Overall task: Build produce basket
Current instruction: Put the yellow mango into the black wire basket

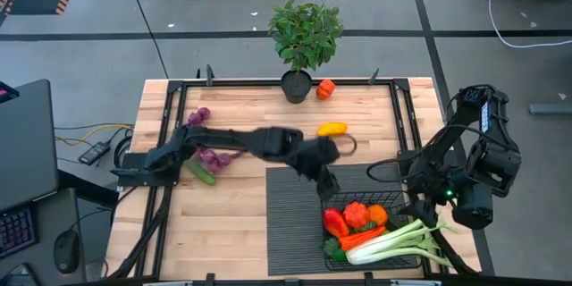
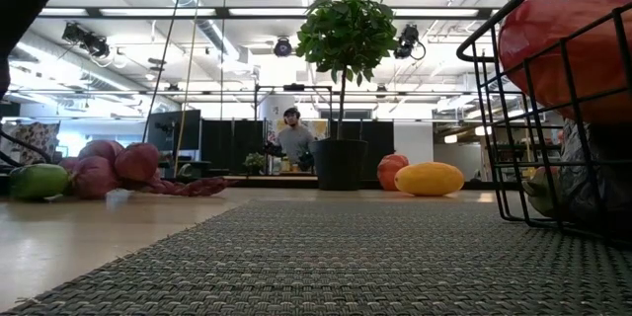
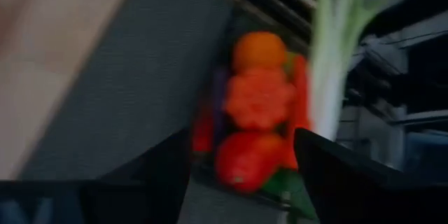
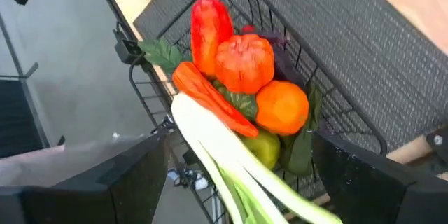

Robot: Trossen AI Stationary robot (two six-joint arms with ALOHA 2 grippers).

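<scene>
The black wire basket (image 1: pixel 399 198) stands on the dark ribbed mat (image 1: pixel 290 223) near the table's near right corner. It holds a red pepper (image 4: pixel 210 28), a red-orange lumpy fruit (image 4: pixel 245 59), an orange (image 4: pixel 282 106), a carrot (image 4: pixel 210 98) and a leek (image 4: pixel 217 147) lying across the rest. My left gripper (image 1: pixel 328 188) hovers open over the mat just off the basket's far left corner, empty; the left wrist view shows it as left gripper (image 3: pixel 241 161). My right gripper (image 4: pixel 238 154) is open and empty above the basket's right side.
Loose on the wood: a string of purple onions and a green cucumber (image 1: pixel 201 172) at the left, a yellow fruit (image 1: pixel 332 129) mid-table, an orange-red pepper (image 1: pixel 325 88) beside the potted plant (image 1: pixel 304 36) at the far edge. A person stands in the room behind (image 2: pixel 293 138).
</scene>
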